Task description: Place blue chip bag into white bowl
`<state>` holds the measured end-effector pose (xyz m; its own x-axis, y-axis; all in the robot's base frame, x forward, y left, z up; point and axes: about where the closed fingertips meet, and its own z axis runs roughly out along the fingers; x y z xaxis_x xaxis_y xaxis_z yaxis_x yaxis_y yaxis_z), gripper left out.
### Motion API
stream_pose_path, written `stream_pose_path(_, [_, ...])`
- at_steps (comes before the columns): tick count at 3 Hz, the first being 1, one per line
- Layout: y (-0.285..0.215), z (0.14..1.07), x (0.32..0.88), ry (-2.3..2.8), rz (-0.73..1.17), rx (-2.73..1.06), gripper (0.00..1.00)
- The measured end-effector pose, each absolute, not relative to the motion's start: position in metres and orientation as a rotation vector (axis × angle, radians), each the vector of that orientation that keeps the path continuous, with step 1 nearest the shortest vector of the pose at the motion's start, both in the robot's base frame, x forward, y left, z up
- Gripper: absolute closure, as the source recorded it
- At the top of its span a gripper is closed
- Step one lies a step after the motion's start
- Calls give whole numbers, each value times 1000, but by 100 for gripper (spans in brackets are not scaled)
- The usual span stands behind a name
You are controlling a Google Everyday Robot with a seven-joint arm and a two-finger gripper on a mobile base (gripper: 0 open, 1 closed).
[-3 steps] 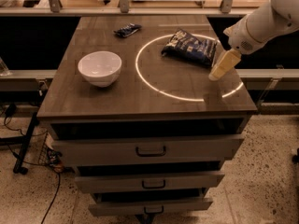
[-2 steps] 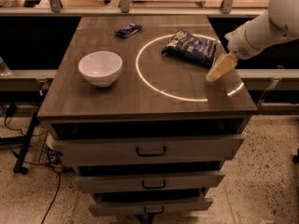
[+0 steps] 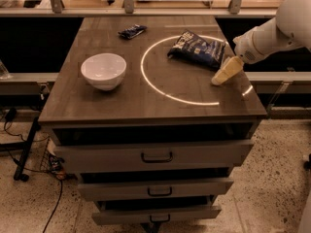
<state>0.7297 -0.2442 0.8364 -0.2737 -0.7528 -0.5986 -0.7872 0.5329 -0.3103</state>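
Observation:
The blue chip bag, dark navy with white lettering, lies on the right rear part of the tabletop inside a bright ring of light. The white bowl stands upright on the left middle of the table, with nothing in it. My gripper, with cream-coloured fingers, hangs from the white arm at the right. It points down and left, just right of and in front of the bag, a short gap from it. It holds nothing.
A small flat dark blue wrapper lies at the table's rear centre. The wooden tabletop sits on a cabinet with three drawers. A railing runs behind the table. Cables lie on the floor at the left.
The gripper and arm have shifted slightly down and to the left. The bag and bowl have not moved.

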Motion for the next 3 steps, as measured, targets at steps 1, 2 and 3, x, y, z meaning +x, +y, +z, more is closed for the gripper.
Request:
stream_pose_path(1, [-244,836,730,2055,62,-1244,0])
stream_pose_path(2, [-243,839,731,2052,79,-1236,26])
stream_pose_path(3, [-232,862,738,2007,255,-1151,50])
